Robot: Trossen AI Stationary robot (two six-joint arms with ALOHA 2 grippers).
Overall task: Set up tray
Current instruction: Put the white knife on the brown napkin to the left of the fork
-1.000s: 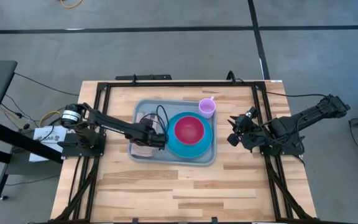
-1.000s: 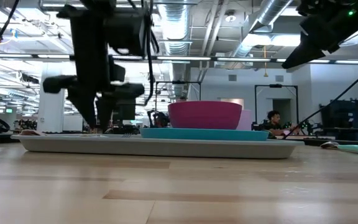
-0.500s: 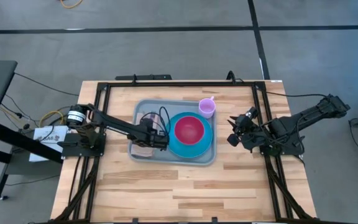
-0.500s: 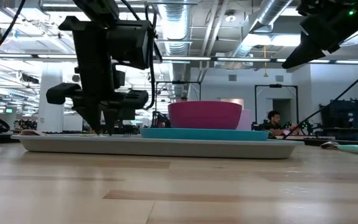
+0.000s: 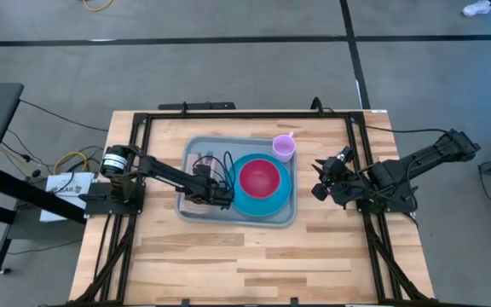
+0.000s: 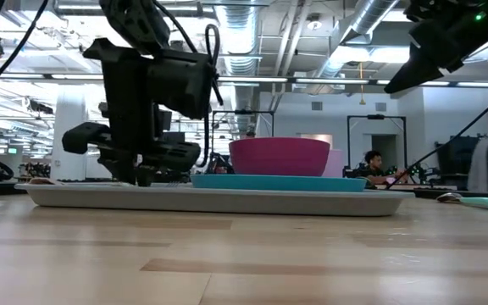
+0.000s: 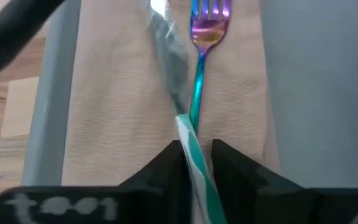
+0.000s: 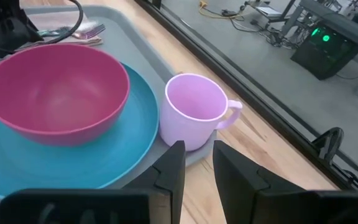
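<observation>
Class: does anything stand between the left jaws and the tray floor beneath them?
Yes. A beige napkin covers the tray there, bearing a fork; the left gripper is closing on a green-and-white striped handle above it.

The wooden table (image 5: 254,251) carries the tray (image 5: 196,145) near its middle

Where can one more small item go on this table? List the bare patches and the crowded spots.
Free: the wide wooden strip of the table in front of the tray, and the wood between the tray and the right gripper.

Crowded: the tray, with blue plate, pink bowl, mug, napkin, fork and left gripper.
</observation>
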